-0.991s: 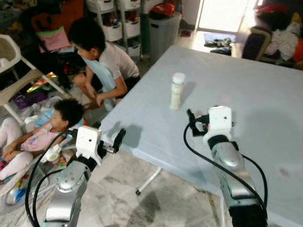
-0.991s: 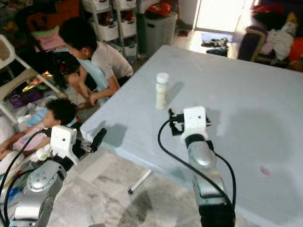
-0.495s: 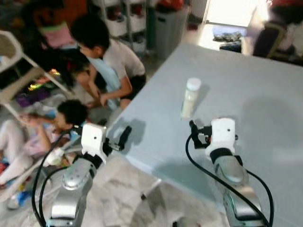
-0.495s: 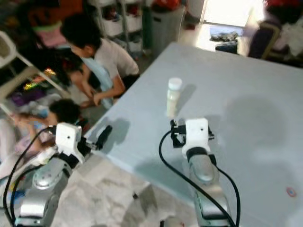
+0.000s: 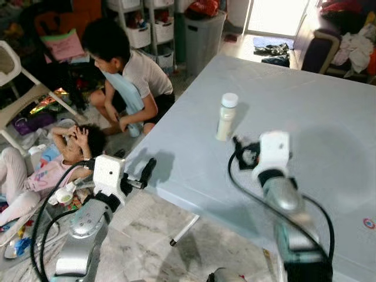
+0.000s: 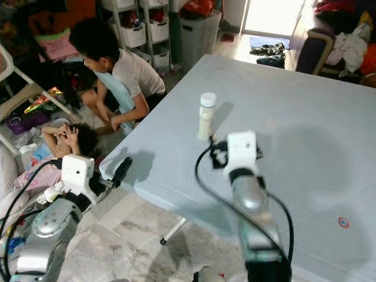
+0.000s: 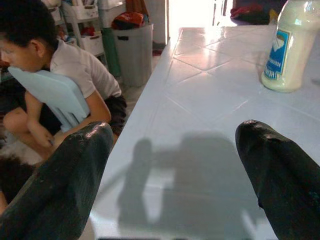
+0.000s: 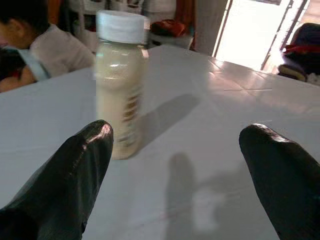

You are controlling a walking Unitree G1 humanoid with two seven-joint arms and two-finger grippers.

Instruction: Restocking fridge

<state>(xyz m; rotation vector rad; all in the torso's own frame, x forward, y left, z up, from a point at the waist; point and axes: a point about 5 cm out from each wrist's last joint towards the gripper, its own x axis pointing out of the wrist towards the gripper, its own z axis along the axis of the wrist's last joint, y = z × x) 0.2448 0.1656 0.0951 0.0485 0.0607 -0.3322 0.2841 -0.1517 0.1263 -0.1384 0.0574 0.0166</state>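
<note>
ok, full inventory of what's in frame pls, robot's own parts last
bottle: 1, cream with white cap, upright on the table, just ahead of the right gripper
table: 1, pale blue-grey, before the robot
sticker: 1, small red circle, on the table toward the robot's right
bin: 1, grey, beyond the table's far left corner
drawer shelves: white, beside the bin
white chair: 1, far left
clothes pile: mixed colours, on seating at far right
people: 2, one crouching by the table's left edge holding a light blue item, one lying on the floor
left gripper: fingers open, at the table's left edge
right gripper: fingers open, above the table, facing the bottle
</note>
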